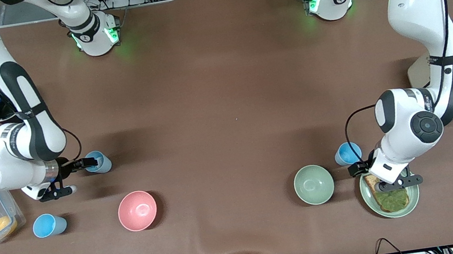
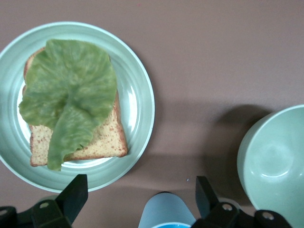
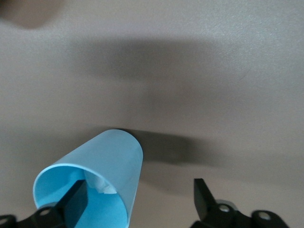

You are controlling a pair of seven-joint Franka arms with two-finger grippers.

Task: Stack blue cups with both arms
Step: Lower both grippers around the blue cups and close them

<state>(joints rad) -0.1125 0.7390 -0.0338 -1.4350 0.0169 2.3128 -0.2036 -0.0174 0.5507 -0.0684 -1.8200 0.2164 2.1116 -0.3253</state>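
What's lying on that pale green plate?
On the plate lies a slice of toast with a lettuce leaf draped over it. The leaf hides most of the bread, so whether anything lies beneath it cannot be told.

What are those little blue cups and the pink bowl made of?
The small light-blue cups look like thin plastic: matte, evenly coloured, with a slim rim showing in the right wrist view. The round pink bowl has a soft sheen with small highlights, perhaps plastic or melamine; glazed ceramic cannot be excluded.
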